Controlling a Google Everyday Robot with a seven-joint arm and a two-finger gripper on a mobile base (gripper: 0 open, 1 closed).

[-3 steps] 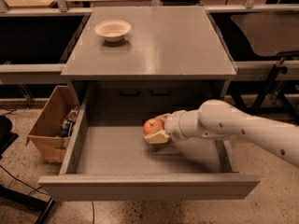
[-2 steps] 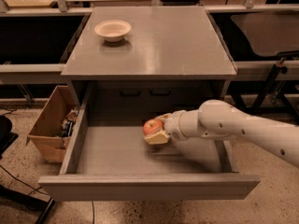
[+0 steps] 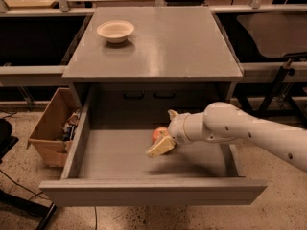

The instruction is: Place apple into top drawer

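Note:
The apple point(image 3: 159, 133), red-orange, lies low inside the open top drawer point(image 3: 153, 191), on its grey floor right of the middle. My gripper point(image 3: 161, 134) reaches into the drawer from the right on a white arm. Its cream fingers stand spread on either side of the apple, one fingertip point(image 3: 159, 148) in front of it and one behind. The jaws look wider than the apple and open. The apple's right side is hidden by the wrist.
A cream-white bowl point(image 3: 115, 31) stands on the cabinet top point(image 3: 182, 47) at the back left. A brown cardboard box point(image 3: 50, 128) sits on the floor left of the drawer. Dark shelving and metal legs flank the cabinet.
The fingers have spread a little wider around the apple. The apple sits slightly lower in the drawer. The arm has barely moved.

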